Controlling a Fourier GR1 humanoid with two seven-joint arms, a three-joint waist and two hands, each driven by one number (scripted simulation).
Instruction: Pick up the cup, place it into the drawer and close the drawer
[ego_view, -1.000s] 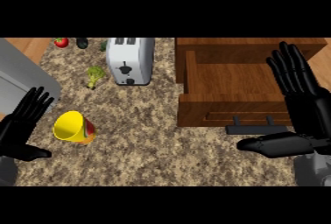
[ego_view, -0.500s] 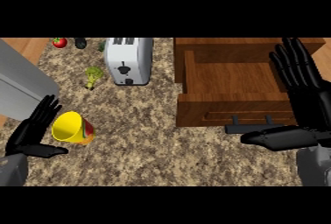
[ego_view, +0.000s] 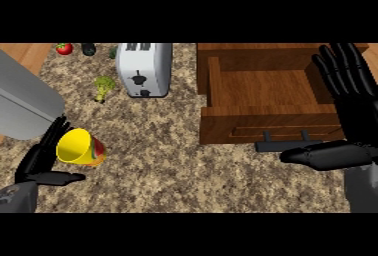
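The yellow cup (ego_view: 76, 147) stands upright on the speckled bench (ego_view: 170, 170) near its left edge, with the opening turned up and a red-and-green pattern on its side. The left hand (ego_view: 40, 159) is just beside the cup on its left; the fingers are straight and spread, reaching up along the cup's rim, and the thumb points to the right below the cup. I cannot tell if the fingers touch the cup. The right hand (ego_view: 347, 97) shows at the right edge, open with the fingers straight and up, over the right side of the wooden drawer (ego_view: 258, 95). The drawer is open, with a dark handle (ego_view: 284, 145) at its front. At the far edge stand a toaster (ego_view: 144, 67), a green vegetable (ego_view: 103, 87) and a tomato (ego_view: 64, 48).
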